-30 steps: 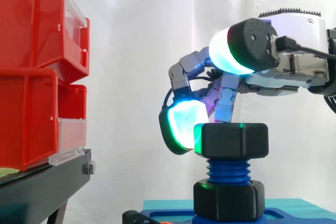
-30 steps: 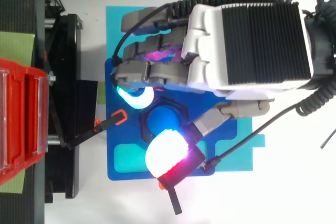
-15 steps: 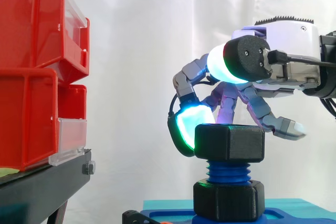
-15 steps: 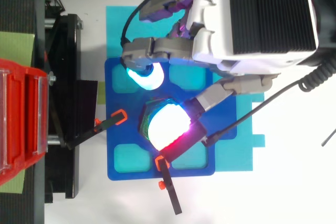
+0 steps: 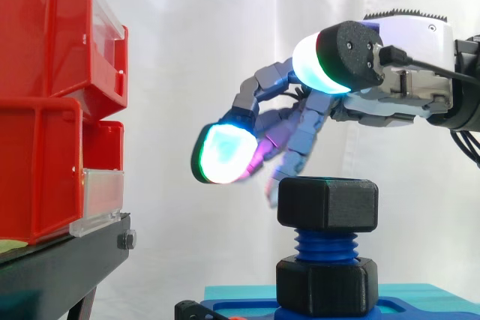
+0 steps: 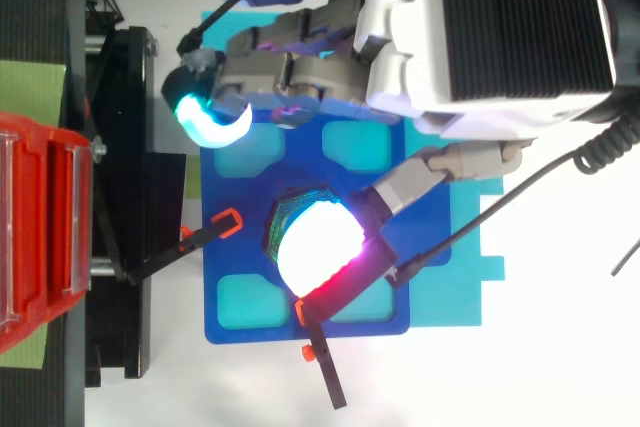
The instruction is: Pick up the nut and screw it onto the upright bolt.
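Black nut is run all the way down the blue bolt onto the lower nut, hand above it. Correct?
No. The side view shows the black nut at the top of the blue bolt, apart from the lower nut, with bare bolt between them. The hand is above it.

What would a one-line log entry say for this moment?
hand: open, above nut, not gripping | nut: on top of upright bolt thread | second nut: at bolt base
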`<action>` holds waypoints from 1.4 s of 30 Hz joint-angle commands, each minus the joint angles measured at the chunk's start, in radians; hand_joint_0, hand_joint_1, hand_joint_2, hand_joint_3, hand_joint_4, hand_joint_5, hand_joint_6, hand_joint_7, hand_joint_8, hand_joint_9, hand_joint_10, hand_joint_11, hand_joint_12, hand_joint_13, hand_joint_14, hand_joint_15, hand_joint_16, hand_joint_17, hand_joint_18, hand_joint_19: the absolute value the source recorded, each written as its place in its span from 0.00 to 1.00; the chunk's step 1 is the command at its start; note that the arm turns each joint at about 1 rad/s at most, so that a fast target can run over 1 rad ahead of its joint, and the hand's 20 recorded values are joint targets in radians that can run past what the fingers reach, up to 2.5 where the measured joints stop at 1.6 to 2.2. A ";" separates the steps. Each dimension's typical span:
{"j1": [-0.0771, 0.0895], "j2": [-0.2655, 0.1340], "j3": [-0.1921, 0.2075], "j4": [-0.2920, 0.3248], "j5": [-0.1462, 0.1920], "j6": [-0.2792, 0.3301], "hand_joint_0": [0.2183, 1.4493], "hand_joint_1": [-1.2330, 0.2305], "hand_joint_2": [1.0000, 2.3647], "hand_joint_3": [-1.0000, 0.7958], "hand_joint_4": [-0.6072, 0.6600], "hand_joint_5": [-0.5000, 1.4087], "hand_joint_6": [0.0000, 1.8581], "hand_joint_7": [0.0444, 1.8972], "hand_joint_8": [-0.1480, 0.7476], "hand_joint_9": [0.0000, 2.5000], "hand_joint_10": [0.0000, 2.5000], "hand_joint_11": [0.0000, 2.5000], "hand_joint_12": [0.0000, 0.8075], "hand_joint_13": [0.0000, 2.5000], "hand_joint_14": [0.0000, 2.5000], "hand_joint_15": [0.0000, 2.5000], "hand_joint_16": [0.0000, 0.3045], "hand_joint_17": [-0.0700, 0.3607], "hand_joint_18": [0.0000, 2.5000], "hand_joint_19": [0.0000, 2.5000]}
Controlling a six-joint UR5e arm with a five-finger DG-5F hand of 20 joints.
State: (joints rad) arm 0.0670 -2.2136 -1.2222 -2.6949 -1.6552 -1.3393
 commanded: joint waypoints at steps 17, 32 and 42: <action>0.060 0.000 0.000 -0.059 0.038 -0.001 0.24 0.75 0.00 0.28 0.67 0.26 0.27 0.57 0.43 0.28 0.00 0.00 0.28 0.14 0.00 0.00 0.07 0.28 0.00 0.00; 0.062 -0.001 0.000 -0.074 0.038 0.000 0.26 0.69 0.00 0.28 0.60 0.29 0.27 0.72 0.47 0.39 0.00 0.00 0.22 0.23 0.00 0.00 0.04 0.22 0.09 0.00; 0.057 -0.001 0.000 -0.086 0.038 0.000 0.27 0.67 0.00 0.28 0.58 0.30 0.30 0.68 0.47 0.50 0.00 0.00 0.17 0.32 0.00 0.00 0.02 0.19 0.17 0.00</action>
State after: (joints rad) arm 0.1264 -2.2147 -1.2225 -2.7797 -1.6166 -1.3400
